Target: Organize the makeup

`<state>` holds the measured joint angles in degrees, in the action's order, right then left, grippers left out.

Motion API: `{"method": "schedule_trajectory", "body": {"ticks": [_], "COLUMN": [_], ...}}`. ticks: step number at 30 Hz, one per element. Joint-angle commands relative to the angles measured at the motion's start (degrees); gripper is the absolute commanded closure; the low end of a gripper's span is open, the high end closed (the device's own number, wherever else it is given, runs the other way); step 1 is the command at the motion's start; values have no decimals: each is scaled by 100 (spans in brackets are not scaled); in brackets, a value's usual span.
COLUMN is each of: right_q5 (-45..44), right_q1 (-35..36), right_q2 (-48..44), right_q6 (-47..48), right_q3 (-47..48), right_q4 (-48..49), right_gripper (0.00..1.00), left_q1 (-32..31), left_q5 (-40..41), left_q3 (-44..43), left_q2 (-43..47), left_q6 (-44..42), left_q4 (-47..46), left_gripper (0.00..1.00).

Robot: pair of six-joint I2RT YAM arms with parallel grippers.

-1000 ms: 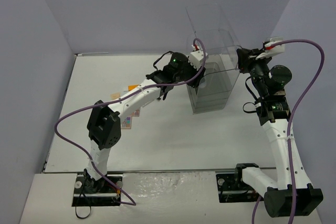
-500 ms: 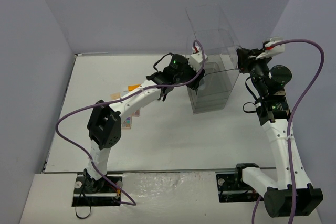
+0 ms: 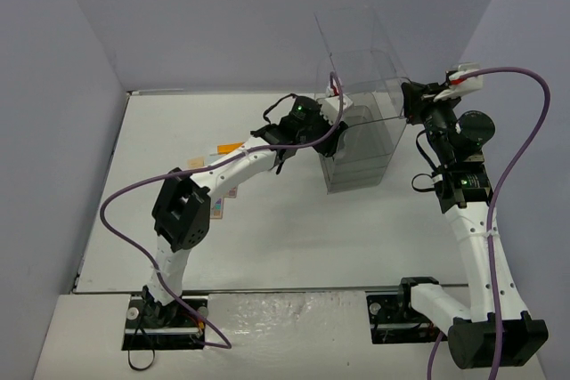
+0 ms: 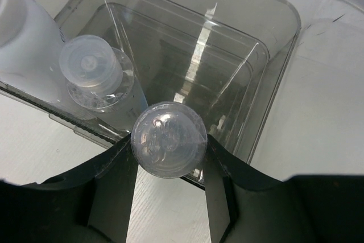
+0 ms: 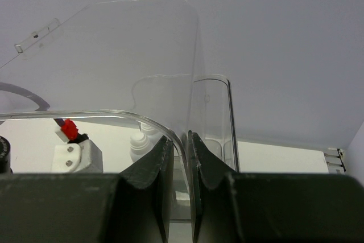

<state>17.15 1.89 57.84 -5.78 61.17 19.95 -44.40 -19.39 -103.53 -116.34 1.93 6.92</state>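
My left gripper [image 4: 169,146] is shut on a small bottle with a clear round cap [image 4: 168,138] and holds it over the near rim of the clear plastic case [image 4: 282,21]. Two more bottles stand in the case's left end: a clear-capped one [image 4: 91,72] and a white one [image 4: 23,38]. In the top view the left gripper [image 3: 329,120] is at the case's left side [image 3: 361,144]. My right gripper [image 5: 190,140] is shut on the edge of the case's clear lid [image 5: 114,55]; in the top view it is at the case's right edge [image 3: 411,100]. White bottles [image 5: 142,140] show past the lid.
An orange flat case [image 3: 229,148] and a multicolour palette [image 3: 218,204] lie on the white table [image 3: 294,238] left of centre, partly hidden under the left arm. The case's lid stands open at the back [image 3: 352,28]. Grey walls close in both sides.
My left gripper has come down a little over the clear case, with the bottle in it. The right arm has not moved.
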Motion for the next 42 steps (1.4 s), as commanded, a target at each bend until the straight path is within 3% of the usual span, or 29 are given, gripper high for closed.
{"method": "schedule_trajectory", "body": {"ticks": [1,15,24,34,42], "right_q5": [517,544,547,588,555], "right_q1": [198,189,189,189,198], "right_q2": [61,96,118,208,155], "right_q6": [-310,-336,-347,-354,-217], "right_q3": [-114,-87,-52,-43,-61], "right_q4": [-150,-150,-159,-176,-362], "right_gripper": [100,100,100,100,100], "left_q1": [-85,-77,-77,-69,-10], "left_q5": [40,173,425,837,1556], "left_q3": [-151,273,642,1354,2615], "left_q2": [51,395,880,1678,2814], "left_q6": [-118,-43,-55,-27,297], "left_q4": [-103,-377,-661,-1094,-1136], "left_gripper": [82,39,18,13,13]}}
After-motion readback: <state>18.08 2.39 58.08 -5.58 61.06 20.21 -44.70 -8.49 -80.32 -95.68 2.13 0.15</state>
